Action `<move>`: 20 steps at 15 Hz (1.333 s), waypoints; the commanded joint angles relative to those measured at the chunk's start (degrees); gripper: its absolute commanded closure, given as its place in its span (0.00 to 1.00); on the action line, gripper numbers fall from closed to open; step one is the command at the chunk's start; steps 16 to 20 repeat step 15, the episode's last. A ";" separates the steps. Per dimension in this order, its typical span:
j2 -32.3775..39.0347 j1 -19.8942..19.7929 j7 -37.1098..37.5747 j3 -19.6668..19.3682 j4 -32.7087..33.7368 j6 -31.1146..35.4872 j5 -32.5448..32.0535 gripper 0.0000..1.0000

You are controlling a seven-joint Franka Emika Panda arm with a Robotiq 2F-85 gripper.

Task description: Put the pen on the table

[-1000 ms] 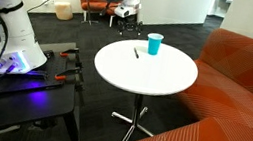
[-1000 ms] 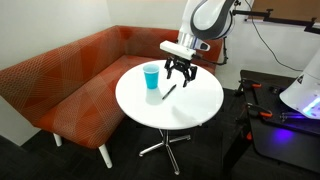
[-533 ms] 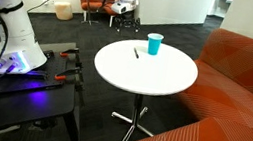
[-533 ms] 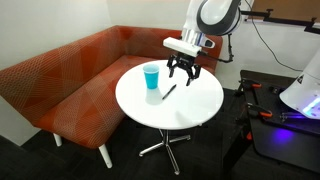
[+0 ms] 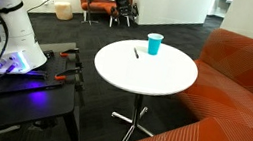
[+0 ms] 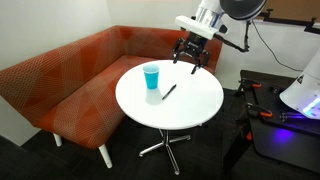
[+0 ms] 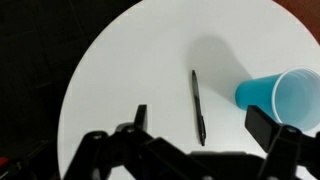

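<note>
The pen (image 7: 197,104), thin and dark, lies flat on the round white table (image 7: 130,70), just beside the upright cyan cup (image 7: 281,99). In both exterior views the pen (image 6: 170,91) (image 5: 136,53) rests near the table's middle with nothing touching it. My gripper (image 6: 193,56) hangs well above the far side of the table (image 6: 185,105), open and empty. In the wrist view the gripper (image 7: 201,118) shows both dark fingers spread wide, with the pen far below between them.
An orange sofa (image 6: 70,80) curves around the table, also seen at the right in an exterior view (image 5: 240,88). A dark bench (image 5: 13,84) with the robot base and red-handled tools stands beside the table. Chairs (image 5: 100,8) stand in the background.
The gripper has risen straight up from nearer the table top to well clear of the table, staying open. Pen and cup have not moved.
</note>
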 commanded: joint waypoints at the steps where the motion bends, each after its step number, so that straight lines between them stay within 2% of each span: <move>1: -7.09 -0.84 0.88 1.34 -5.12 3.20 0.79 0.00; 6: -11.68 -1.65 1.55 1.56 -8.64 7.11 0.28 0.00; 7: -12.35 -0.01 -0.34 0.19 -8.81 7.96 2.14 0.00; 8: -9.36 -1.54 0.11 1.08 -6.59 5.63 0.27 0.00; 20: -9.25 -1.54 0.08 1.12 -6.79 5.79 0.22 0.00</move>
